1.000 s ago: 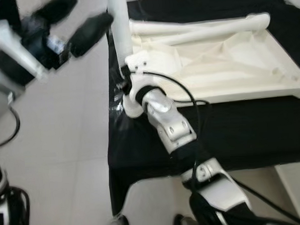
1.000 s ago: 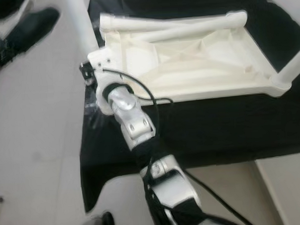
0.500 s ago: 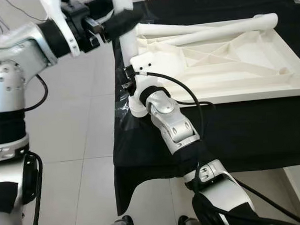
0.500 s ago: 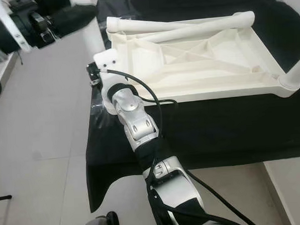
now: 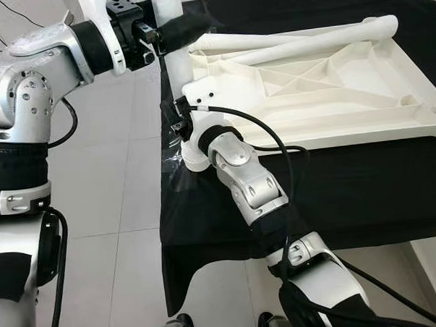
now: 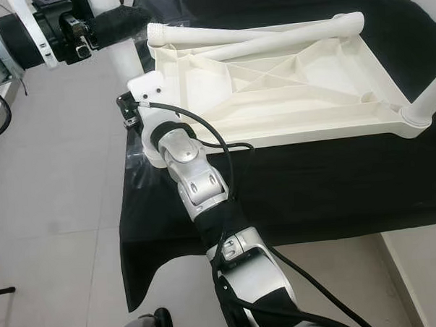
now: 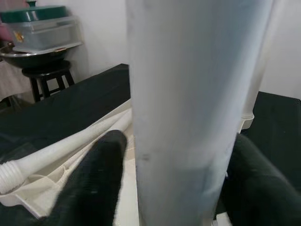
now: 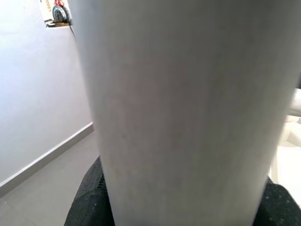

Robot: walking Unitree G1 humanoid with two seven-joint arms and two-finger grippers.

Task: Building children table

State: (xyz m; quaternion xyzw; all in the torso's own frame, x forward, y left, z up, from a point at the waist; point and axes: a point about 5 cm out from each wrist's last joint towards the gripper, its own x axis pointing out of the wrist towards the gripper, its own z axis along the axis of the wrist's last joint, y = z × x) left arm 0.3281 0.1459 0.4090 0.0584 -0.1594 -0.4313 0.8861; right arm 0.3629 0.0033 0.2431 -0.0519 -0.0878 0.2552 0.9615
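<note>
Since a second ago the left gripper (image 5: 170, 31) has swung in and now has its open fingers around the upright white leg (image 5: 171, 50) high up. Lower on the same leg, at the overturned tabletop's (image 5: 323, 94) near corner, the right gripper (image 5: 178, 122) clamps it. Two loose legs (image 5: 300, 48) lie across the tabletop's far side; another stands at its right corner (image 6: 429, 100), all on black cloth (image 5: 349, 194).

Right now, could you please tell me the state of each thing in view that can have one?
Tabletop: upside down on the black cloth.
Corner leg: upright, gripped by the right gripper.
Far-corner leg: standing in its socket.
Loose legs: lying on the tabletop.
Left gripper: open around the leg.
Right gripper: shut on the leg, lower down.
</note>
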